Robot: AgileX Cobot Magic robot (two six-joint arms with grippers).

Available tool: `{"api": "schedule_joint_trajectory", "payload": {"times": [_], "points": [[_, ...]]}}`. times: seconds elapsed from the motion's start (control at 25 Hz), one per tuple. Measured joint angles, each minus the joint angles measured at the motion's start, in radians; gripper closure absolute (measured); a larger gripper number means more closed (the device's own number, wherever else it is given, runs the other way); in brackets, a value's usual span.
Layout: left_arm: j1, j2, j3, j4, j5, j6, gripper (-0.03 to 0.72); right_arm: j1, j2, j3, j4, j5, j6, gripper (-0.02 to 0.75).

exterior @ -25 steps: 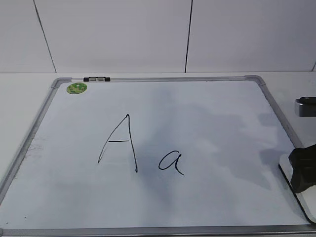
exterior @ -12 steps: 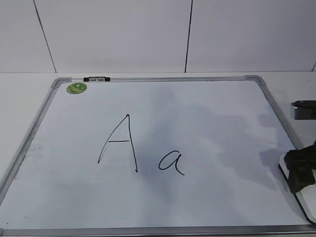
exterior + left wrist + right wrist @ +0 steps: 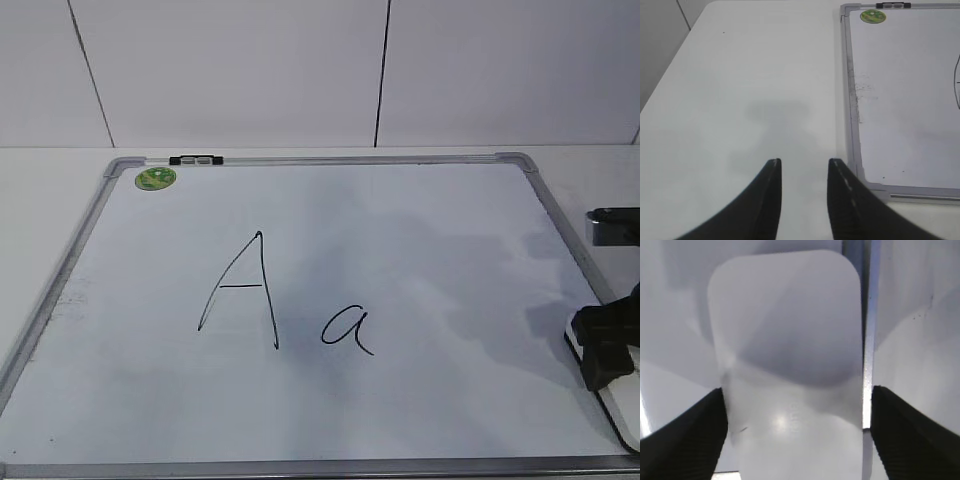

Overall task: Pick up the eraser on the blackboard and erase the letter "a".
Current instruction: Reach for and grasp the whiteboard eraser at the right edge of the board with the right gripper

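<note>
White tabletop (image 3: 740, 75) under grey-framed white blackboard (image 3: 330, 467). White oblong plastic eraser (image 3: 790, 365) at near right edge, straddled by wide-spread right gripper (image 3: 797, 432). Left gripper (image 3: 804, 167) narrowly parted, empty. Small cursive letter "a" (image 3: 348, 329) mid-board.

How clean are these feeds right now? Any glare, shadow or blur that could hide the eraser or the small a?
Exterior view: the letter "a" is sharp; a soft grey shadow lies on the blackboard toward the right gripper. Right wrist view: the eraser fills the frame, soft-focused, with a glare spot and shading. Left wrist view: clear, with a faint shadow on the table ahead of the left gripper.
</note>
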Motion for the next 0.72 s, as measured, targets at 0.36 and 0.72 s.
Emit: {"api": "schedule_joint_trajectory", "payload": {"times": [0.36, 0.72], "points": [[0.0, 0.0, 0.0, 0.0, 0.0, 0.0, 0.454, 0.0, 0.005, 0.0, -0.004, -0.022, 0.005, 0.06], [0.0, 0.0, 0.0, 0.0, 0.0, 0.0, 0.454, 0.0, 0.022, -0.001, -0.004, -0.025, 0.005, 0.063]]}}
